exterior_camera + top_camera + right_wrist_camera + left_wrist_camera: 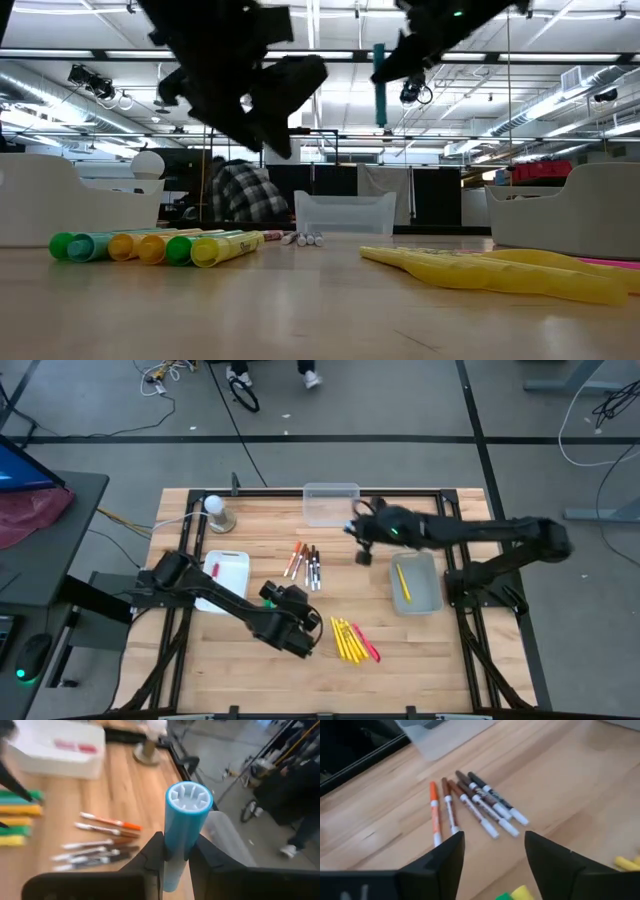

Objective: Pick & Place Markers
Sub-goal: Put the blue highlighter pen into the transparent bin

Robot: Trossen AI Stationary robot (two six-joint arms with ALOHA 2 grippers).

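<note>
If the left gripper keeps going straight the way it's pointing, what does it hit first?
Probably the cluster of thin markers lying on the table. The left gripper is open and aimed at them, nothing between; depth is hard to judge.

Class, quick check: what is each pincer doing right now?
Left pincer: open, empty, above the thin markers.
Right pincer: closed on a blue marker.
</note>
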